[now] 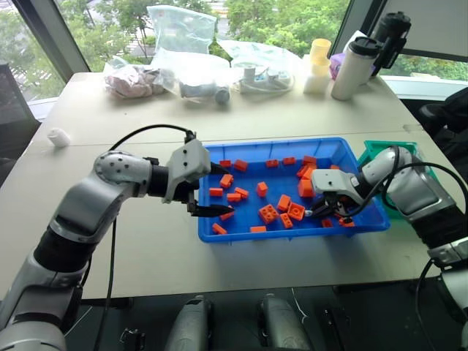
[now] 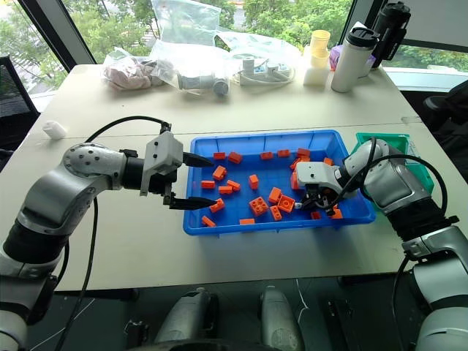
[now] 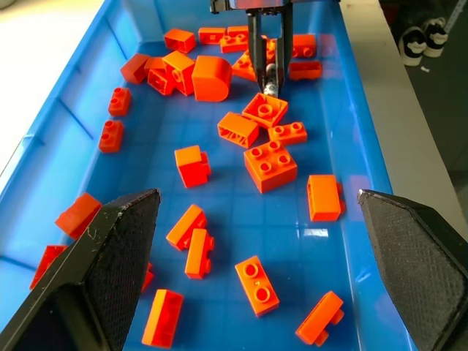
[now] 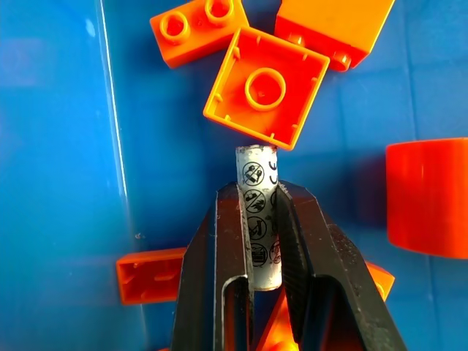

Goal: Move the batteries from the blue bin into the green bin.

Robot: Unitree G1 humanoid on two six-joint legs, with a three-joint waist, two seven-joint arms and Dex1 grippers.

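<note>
In the blue bin, near its right end, the right pincer is clenched on one battery. The right wrist view shows the grey-white cylinder caught between the two black fingers, its printed label facing the camera and its free end just short of an upturned orange brick. From the head views the right pincer reaches down into the bin among the orange bricks scattered over the bin floor.

The left pincer hangs over the bin's left end with its jaws spread wide, grasping nothing; the left wrist view shows its two fingertips well apart above loose bricks, with the right pincer and its battery at the far end of the bin.

The green bin stands on the surface just beside the blue bin's right end, partly hidden by the right arm; contents cannot be told.

At the back of the surface: clear plastic bags, a white tumbler, a black bottle.
</note>
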